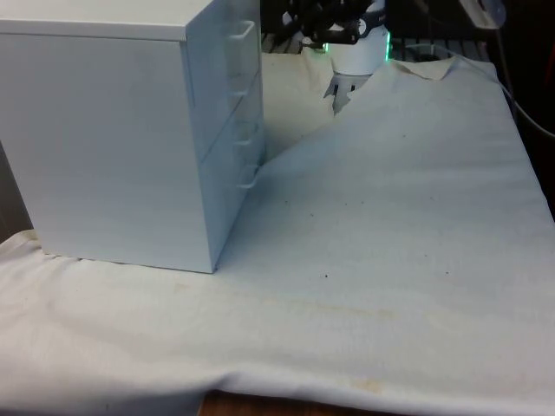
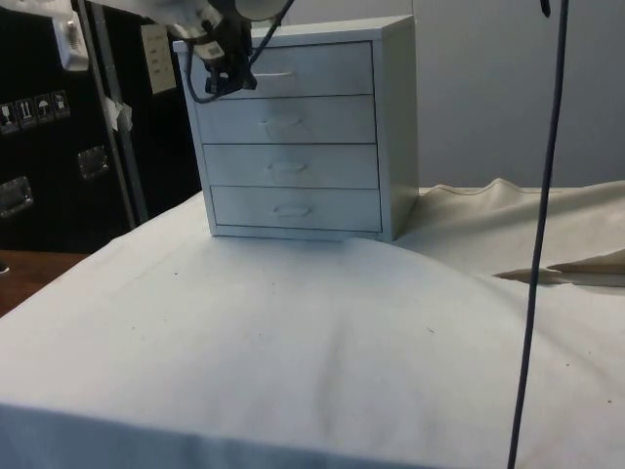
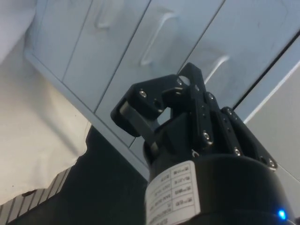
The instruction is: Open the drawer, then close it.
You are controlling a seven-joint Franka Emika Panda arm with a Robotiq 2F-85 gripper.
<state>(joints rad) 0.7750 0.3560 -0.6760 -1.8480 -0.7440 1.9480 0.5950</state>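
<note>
A white chest of drawers (image 2: 395,117) stands on the cloth with four drawers, all pushed in. In the front view the chest (image 1: 113,139) is on the left and turns its drawer fronts to the right. My black gripper (image 2: 227,76) hangs at the height of the top drawer (image 2: 322,68), just off the left end of its handle (image 2: 276,73). The wrist view shows the gripper (image 3: 164,96) closed, with nothing between its fingers, and the tip of one finger (image 3: 193,82) close to a handle (image 3: 216,68) on the drawer fronts (image 3: 117,47).
White cloth (image 1: 390,243) covers the table, with a raised fold (image 2: 571,264) at the side view's right. A dark cable (image 2: 535,254) hangs down in front of the side camera. Dark cabinets (image 2: 49,147) stand to the left of the chest in that view.
</note>
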